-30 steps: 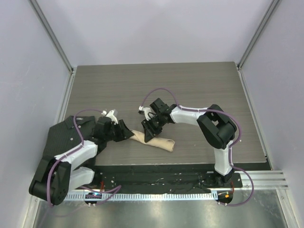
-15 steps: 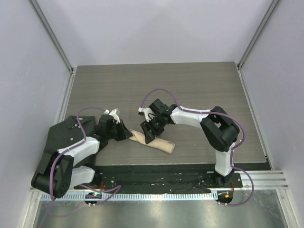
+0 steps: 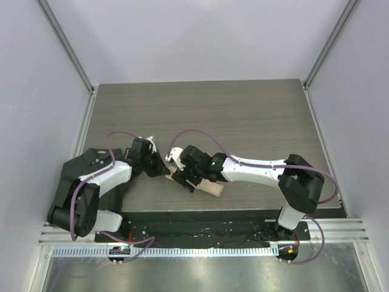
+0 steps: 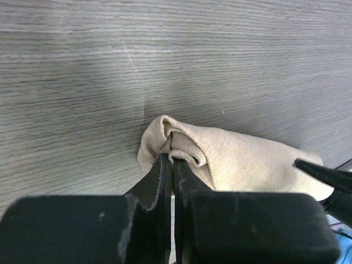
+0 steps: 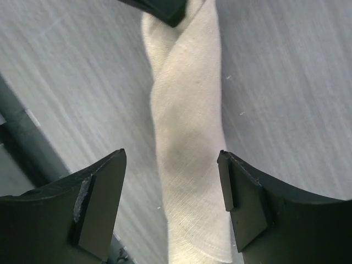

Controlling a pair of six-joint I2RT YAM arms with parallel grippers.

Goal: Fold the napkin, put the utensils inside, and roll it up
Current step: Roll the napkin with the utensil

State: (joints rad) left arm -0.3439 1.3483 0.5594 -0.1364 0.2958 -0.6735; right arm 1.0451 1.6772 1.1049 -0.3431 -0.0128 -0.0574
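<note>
On the surface [image 3: 243, 115] | napkin [image 3: 211, 188] seen rolled | utensils unseen, judged inside | left pincer [image 4: 171, 160] clamped on napkin end | right pincer [image 5: 171, 181] apart astride it | right pincer's closing, then release judged left

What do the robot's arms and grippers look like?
Both match. The left arm and right arm have bulky black joints linked by white shells, with a purple cable looping along each. The left gripper and right gripper are matte black, each with two flat, tapering fingers. No markings are legible.
</note>
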